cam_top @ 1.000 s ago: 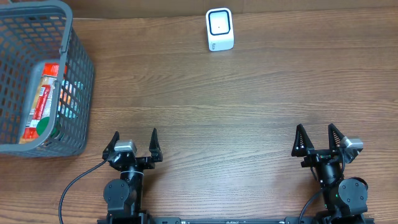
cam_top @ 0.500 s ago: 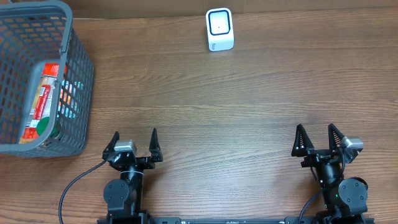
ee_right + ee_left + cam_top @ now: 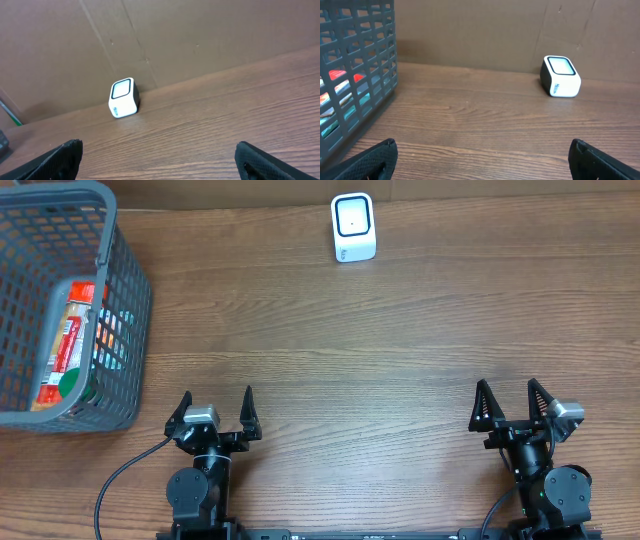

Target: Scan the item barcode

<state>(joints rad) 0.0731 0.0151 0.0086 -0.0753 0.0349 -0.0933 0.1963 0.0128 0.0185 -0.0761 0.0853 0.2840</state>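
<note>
Nothing moved | left end effector (image 3: 215, 395) and right end effector (image 3: 508, 388) wide open, empty, waiting near | item (image 3: 68, 340), maybe a packet, in basket (image 3: 125, 300) far left | scanner (image 3: 353, 227) far middle, ready.

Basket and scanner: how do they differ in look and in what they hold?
The basket is grey, large, open mesh; the scanner is white, small, solid. The basket holds packages; the scanner holds nothing. Both stand on the table.
</note>
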